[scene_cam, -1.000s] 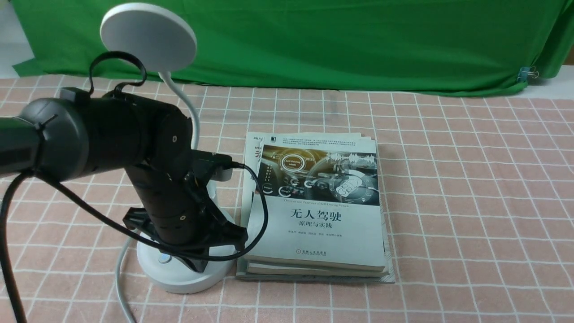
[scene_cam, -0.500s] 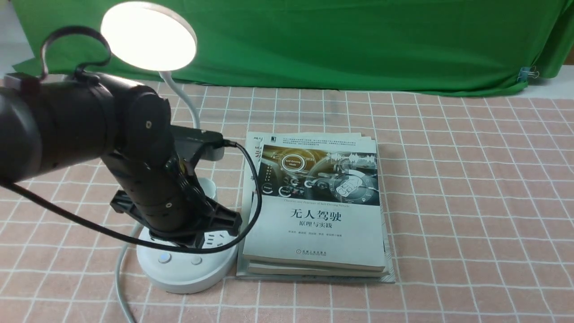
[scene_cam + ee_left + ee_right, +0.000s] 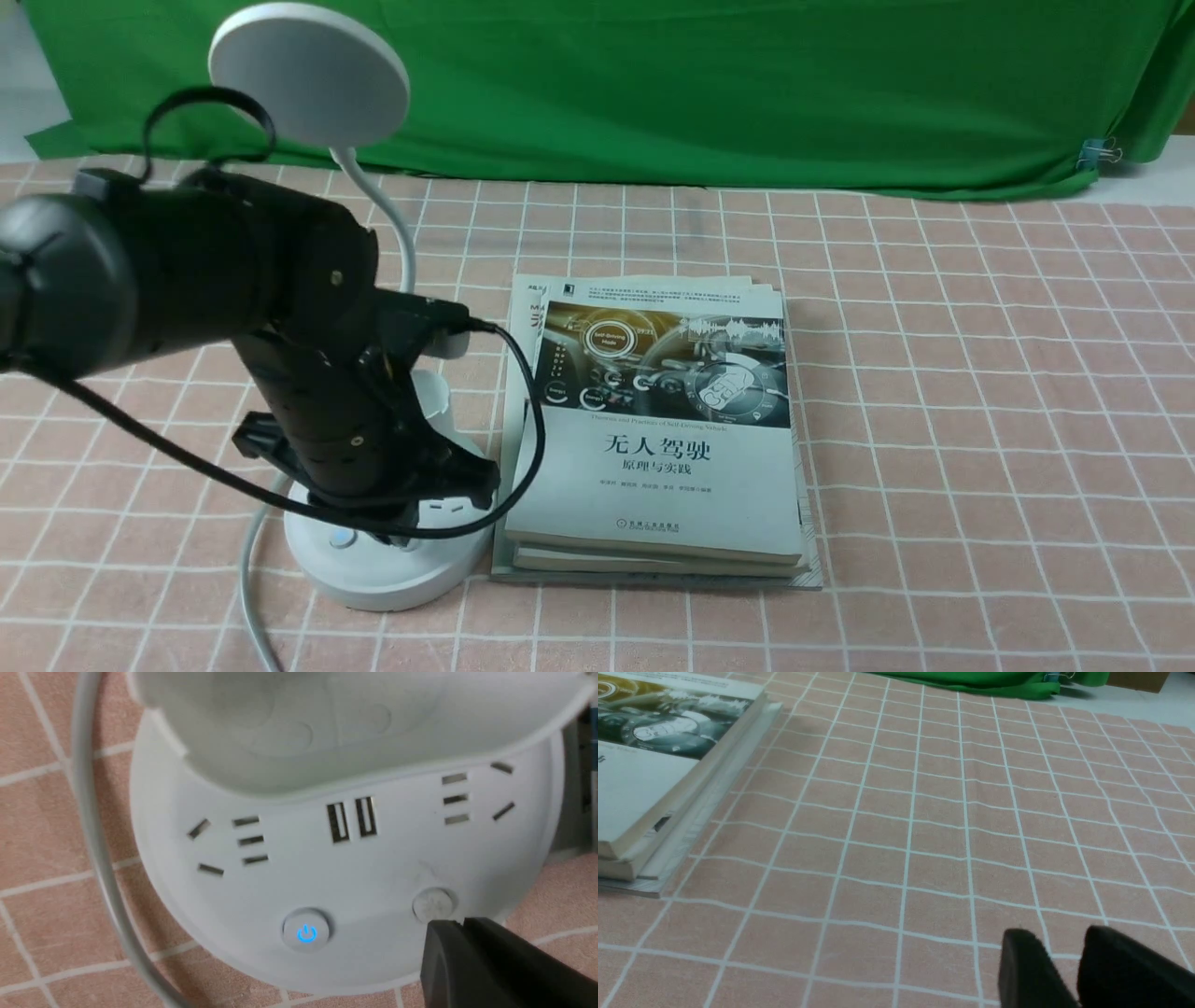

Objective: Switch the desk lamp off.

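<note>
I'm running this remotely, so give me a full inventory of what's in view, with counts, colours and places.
desk lamp: 1, white, left side of the table, head unlit
buttons on its base: 2, white, one with a lit blue power symbol
lamp cord: 1, pale grey, on the table left of the base
stack of books: 1, white top cover with a dashboard photo, right of the lamp
tabletop: 1, pinkish with white grid lines, under everything
cloth: 1, green, along the back
binder clip: 1, blue, on the cloth's right part
left pincer: 1, black, closed above the lamp base
right pincer: 1, black, over the table's right side
</note>
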Robot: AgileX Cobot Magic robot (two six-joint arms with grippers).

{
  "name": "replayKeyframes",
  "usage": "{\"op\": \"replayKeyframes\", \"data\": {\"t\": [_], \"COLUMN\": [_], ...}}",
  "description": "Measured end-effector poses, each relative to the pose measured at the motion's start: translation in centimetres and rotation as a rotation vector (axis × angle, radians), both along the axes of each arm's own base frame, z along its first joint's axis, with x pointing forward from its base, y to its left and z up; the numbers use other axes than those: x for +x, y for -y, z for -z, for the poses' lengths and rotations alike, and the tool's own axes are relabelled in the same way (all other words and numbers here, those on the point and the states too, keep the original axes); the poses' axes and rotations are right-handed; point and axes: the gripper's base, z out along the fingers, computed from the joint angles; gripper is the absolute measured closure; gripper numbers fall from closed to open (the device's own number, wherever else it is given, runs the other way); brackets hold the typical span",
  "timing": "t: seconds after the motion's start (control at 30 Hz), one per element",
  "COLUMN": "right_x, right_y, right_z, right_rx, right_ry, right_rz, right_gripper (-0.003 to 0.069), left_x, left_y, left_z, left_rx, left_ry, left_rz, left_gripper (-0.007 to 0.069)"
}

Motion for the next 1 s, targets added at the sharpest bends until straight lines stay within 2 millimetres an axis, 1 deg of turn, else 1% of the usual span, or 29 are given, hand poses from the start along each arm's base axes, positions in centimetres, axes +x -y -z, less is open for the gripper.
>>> {"op": "replayKeyframes", "data": {"t": [0.1,0.3,0.43,0.47,0.57,0.6,0.63,0.67,0.7,0.73,0.77,0.8,0.87,0.9,0.93,0.97,1.0], "right_x": [0.0,0.0,0.0,0.0,0.0,0.0,0.0,0.0,0.0,0.0,0.0,0.0,0.0,0.0,0.0,0.0,0.0], "right_y": [0.0,0.0,0.0,0.0,0.0,0.0,0.0,0.0,0.0,0.0,0.0,0.0,0.0,0.0,0.0,0.0,0.0], "right_z": [0.0,0.0,0.0,0.0,0.0,0.0,0.0,0.0,0.0,0.0,0.0,0.0,0.0,0.0,0.0,0.0,0.0], "right_rx": [0.0,0.0,0.0,0.0,0.0,0.0,0.0,0.0,0.0,0.0,0.0,0.0,0.0,0.0,0.0,0.0,0.0], "right_ry": [0.0,0.0,0.0,0.0,0.0,0.0,0.0,0.0,0.0,0.0,0.0,0.0,0.0,0.0,0.0,0.0,0.0], "right_rz": [0.0,0.0,0.0,0.0,0.0,0.0,0.0,0.0,0.0,0.0,0.0,0.0,0.0,0.0,0.0,0.0,0.0], "right_gripper": [0.0419,0.0419,0.0419,0.0419,0.0419,0.0419,0.0419,0.0419,0.0419,0.0419,0.0419,0.0419,0.0419,0.0419,0.0419,0.0419,0.0419], "left_x": [-0.2,-0.1,-0.1,-0.3,-2.0,-2.3,-3.5,-4.2,-6.1,-7.6,-8.0,-9.9,-12.0,-12.2,-14.2,-14.8,-15.9], "left_y": [-0.1,-0.1,-0.1,-0.2,-0.9,-1.0,-1.5,-1.8,-2.6,-3.2,-3.4,-4.1,-5.0,-5.1,-6.0,-6.3,-6.8], "left_z": [-0.8,-0.1,-0.1,-0.4,-1.5,-1.8,-2.1,-2.4,-3.0,-3.4,-3.8,-3.9,-4.5,-4.5,-5.1,-5.2,-5.6], "left_rx": [-0.007,0.001,0.001,0.001,-0.018,-0.023,-0.042,-0.052,-0.088,-0.123,-0.135,-0.175,-0.242,-0.249,-0.304,-0.319,-0.351], "left_ry": [0.023,0.004,0.002,0.003,0.036,0.048,0.078,0.093,0.159,0.225,0.247,0.31,0.418,0.429,0.54,0.57,0.643], "left_rz": [0.0,-0.002,-0.002,-0.001,-0.004,-0.004,-0.009,-0.011,-0.018,-0.026,-0.027,-0.038,-0.054,-0.056,-0.063,-0.064,-0.067], "left_gripper": [0.062,0.062,0.062,0.062,0.062,0.062,0.062,0.062,0.062,0.062,0.062,0.062,0.062,0.062,0.062,0.062,0.062]}}
